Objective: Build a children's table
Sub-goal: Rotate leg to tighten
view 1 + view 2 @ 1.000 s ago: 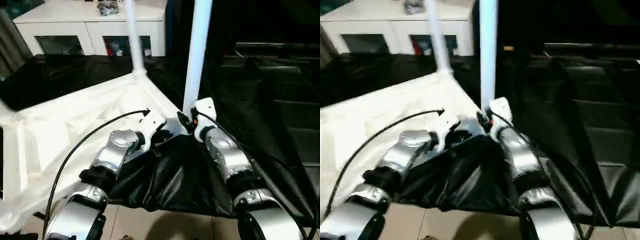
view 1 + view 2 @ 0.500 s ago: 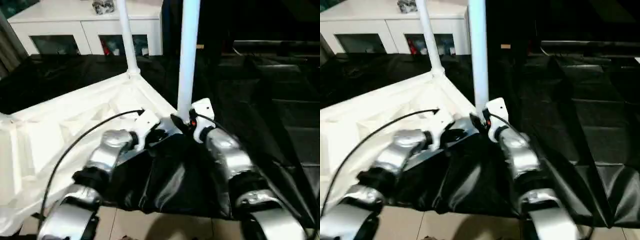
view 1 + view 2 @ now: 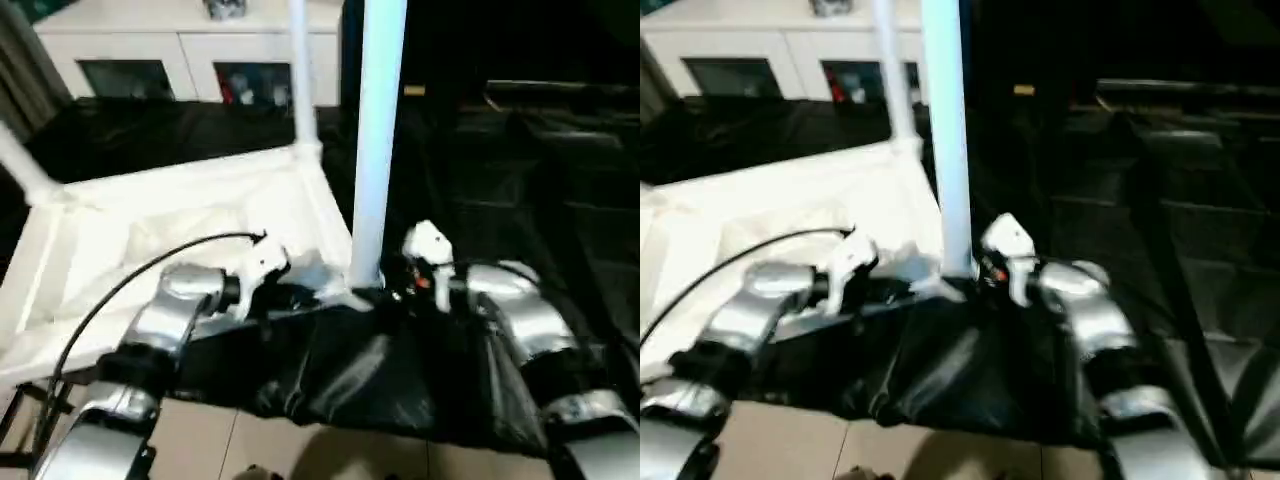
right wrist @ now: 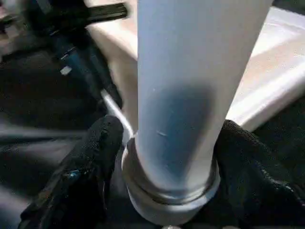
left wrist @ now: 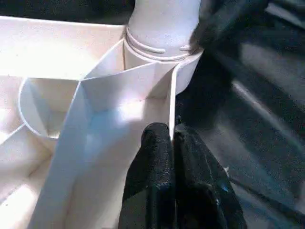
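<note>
White moulded plastic forms the rectangular tabletop (image 3: 190,220), which lies upside down on a black glossy sheet (image 3: 360,380) with its ribbed underside facing up. Three long white tubular legs stand upright in its round corner sockets: the nearest leg (image 3: 375,150) rises at the corner closest to the robot, the far leg (image 3: 300,75) stands at the corner behind it, and a third leg (image 3: 22,165) shows at the far left corner. The left gripper (image 5: 172,143) sits at the near edge of the tabletop, just left of the nearest leg — its two black fingers (image 5: 155,162) are pressed together on a thin upright wall of the tabletop, which runs between the fingertips toward the corner socket (image 5: 159,50). The right gripper (image 4: 167,143) is set around the base of the nearest leg from the right; its black fingers (image 4: 97,157) stand one on each side of the tube just above the socket collar, spread to about the tube's width, but whether they press on the tube cannot be told. Both silver forearms reach in from the near side, the left one trailing a black cable (image 3: 150,270). Behind the sheet stands a white cabinet with glass doors (image 3: 180,60).
</note>
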Controlling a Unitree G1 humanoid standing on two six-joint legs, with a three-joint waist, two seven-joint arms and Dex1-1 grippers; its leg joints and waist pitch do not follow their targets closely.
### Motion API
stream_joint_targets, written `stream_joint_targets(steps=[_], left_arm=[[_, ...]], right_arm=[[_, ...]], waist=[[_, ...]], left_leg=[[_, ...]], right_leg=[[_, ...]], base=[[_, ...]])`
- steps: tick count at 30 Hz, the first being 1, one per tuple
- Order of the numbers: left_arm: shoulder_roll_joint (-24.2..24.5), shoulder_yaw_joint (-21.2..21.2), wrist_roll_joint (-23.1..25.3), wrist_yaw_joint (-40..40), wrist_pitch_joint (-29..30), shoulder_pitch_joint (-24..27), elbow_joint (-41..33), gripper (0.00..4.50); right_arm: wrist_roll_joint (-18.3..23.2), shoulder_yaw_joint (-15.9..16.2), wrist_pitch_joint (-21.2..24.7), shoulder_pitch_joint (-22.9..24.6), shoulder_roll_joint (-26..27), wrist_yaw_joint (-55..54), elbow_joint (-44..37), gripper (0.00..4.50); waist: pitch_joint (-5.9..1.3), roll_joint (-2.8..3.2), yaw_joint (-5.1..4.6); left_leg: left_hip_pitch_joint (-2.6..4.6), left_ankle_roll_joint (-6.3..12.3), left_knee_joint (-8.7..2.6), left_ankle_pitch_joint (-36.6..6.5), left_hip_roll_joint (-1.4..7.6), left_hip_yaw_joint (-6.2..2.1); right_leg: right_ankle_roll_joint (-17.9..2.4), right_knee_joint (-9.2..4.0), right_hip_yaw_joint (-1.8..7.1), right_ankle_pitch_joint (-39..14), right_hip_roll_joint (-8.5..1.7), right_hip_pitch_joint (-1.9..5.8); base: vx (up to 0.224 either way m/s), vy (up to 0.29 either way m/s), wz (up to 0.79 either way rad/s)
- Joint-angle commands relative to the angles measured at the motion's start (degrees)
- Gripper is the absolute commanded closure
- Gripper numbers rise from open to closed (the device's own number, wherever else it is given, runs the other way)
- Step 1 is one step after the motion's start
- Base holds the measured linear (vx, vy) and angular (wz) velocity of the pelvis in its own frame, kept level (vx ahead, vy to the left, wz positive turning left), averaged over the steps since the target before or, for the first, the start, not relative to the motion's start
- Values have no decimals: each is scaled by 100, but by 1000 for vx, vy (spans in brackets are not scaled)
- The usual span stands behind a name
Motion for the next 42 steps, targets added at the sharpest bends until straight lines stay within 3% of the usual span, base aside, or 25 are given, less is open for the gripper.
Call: stream_joint_targets(steps=[1, 5, 7, 8, 9, 11, 12, 13, 21, 23, 26, 27, 28, 29, 30, 31, 32, 33, 37, 42], left_arm=[[-116, 60, -522, -166, -171, -168, -482, 450], [-82, 39, -518, -283, -168, -101, -518, 450], [-77, 37, -512, -300, -170, -91, -521, 450], [-71, 35, -511, -307, -164, -75, -543, 450], [-63, 43, -525, -314, -138, -59, -578, 450], [-39, 57, -544, -341, -86, -22, -660, 450], [-33, 62, -543, -348, -82, -18, -664, 450], [-19, 76, -536, -372, -72, -10, -675, 450], [5, 97, -514, -358, -48, -36, -673, 450], [11, 94, -504, -313, -59, -22, -658, 450], [-14, 88, -452, -205, -64, 7, -642, 450], [-69, 87, -378, -33, -52, 4, -609, 450], [-180, 93, -273, 254, -43, -35, -516, 450], [-180, 93, -273, 254, -43, -35, -516, 450], [-456, 124, -76, 922, -52, -166, -245, 450], [-646, 141, 30, 1333, -49, -263, -64, 450], [-759, 154, 104, 1620, -33, -327, 36, 450], [-893, 189, 147, 1930, 15, -404, 139, 450], [-1390, 322, 201, 2915, 148, -681, 458, 450], [-1675, 277, 351, 3433, 89, -794, 603, 450]], right_arm=[[-19, 562, 94, 167, 127, 549, -98, 130], [-58, 532, 106, 166, 113, 596, -162, 130], [-56, 522, 113, 169, 112, 605, -183, 154], [-37, 510, 143, 173, 119, 591, -212, 164], [-18, 502, 160, 170, 142, 570, -230, 166], [30, 512, 219, 155, 180, 582, -249, 166], [42, 516, 230, 147, 184, 595, -250, 197], [68, 520, 264, 134, 191, 640, -261, 197], [112, 479, 295, 182, 158, 736, -287, 245], [131, 480, 334, 240, 177, 710, -333, 248], [163, 458, 382, 314, 243, 591, -399, 250], [162, 429, 395, 360, 322, 415, -425, 250], [40, 364, 400, 356, 482, -69, -320, 250], [40, 364, 400, 356, 482, -69, -320, 251], [-207, 199, 373, 280, 831, -1148, 20, 251], [-361, 76, 371, 191, 1084, -1918, 300, 252], [-408, 5, 375, 136, 1222, -2297, 443, 252], [-435, -84, 415, 72, 1383, -2720, 573, 252], [-552, -366, 569, -214, 1947, -4320, 1035, 253], [-510, -596, 503, -482, 2438, -5177, 1369, 253]], waist=[[-356, -62, 19], [-359, -80, 28], [-367, -77, 35], [-367, -130, 40], [-368, -142, 56], [-371, -107, 83], [-373, -107, 90], [-376, -88, 108], [-366, -104, 146], [-366, -61, 150], [-370, -87, 150], [-371, -89, 152], [-366, -14, 148], [-357, -36, 126], [-356, -57, 106], [-319, -34, 58], [-297, -49, -2], [-308, -69, -26], [-326, -30, -117], [-365, 4, -122]], left_leg=[[41, 548, -364, -1231, 262, -66], [51, 500, -367, -1204, 258, -71], [53, 499, -362, -1163, 260, -71], [50, 512, -362, -1137, 262, -66], [47, 518, -360, -1107, 261, -70], [50, 538, -354, -1027, 267, -68], [52, 543, -352, -1012, 267, -67], [58, 540, -350, -1003, 266, -65], [56, 487, -355, -1042, 260, -69], [58, 483, -353, -1039, 259, -72], [55, 494, -353, -1007, 260, -73], [52, 484, -352, -1015, 258, -74], [57, 445, -355, -1064, 261, -80], [60, 411, -367, -1120, 265, -75], [59, 330, -375, -1187, 254, -86], [77, 200, -402, -1363, 248, -91], [107, 26, -425, -1619, 218, -103], [103, -24, -427, -1659, 206, -116], [110, 43, -419, -1630, 186, -111], [68, 208, -394, -1457, 170, -108]], right_leg=[[-1427, -385, 295, -1102, -349, 317], [-1417, -383, 294, -1170, -348, 314], [-1419, -375, 297, -1118, -347, 314], [-1420, -376, 297, -1092, -345, 315], [-1418, -365, 297, -1094, -352, 323], [-1401, -362, 300, -1091, -360, 311], [-1400, -361, 301, -1079, -357, 309], [-1398, -362, 299, -1056, -352, 300], [-1357, -356, 302, -1072, -355, 308], [-1348, -357, 303, -1069, -354, 304], [-1356, -351, 300, -981, -350, 311], [-1352, -352, 299, -1003, -355, 315], [-1348, -355, 302, -1066, -358, 302], [-1329, -378, 303, -1110, -346, 291], [-1301, -385, 299, -1212, -351, 305], [-1246, -426, 300, -1490, -351, 277], [-1131, -471, 283, -1944, -349, 276], [-1073, -473, 281, -2056, -356, 304], [-1029, -505, 303, -1991, -344, 279], [-1026, -495, 298, -1725, -363, 303]], base=[[0, 0, 0], [0, 0, 0], [0, 0, 0], [0, 0, 0], [0, 0, 0], [0, 0, 0], [0, 0, 0], [0, 0, 0], [0, 0, 0], [0, 0, 0], [0, 0, 0], [0, 0, 0], [0, 0, 0], [0, 0, 0], [0, 0, 0], [0, 0, 0], [0, 0, 0], [0, 0, 0], [0, 0, 0], [0, 0, 0]])
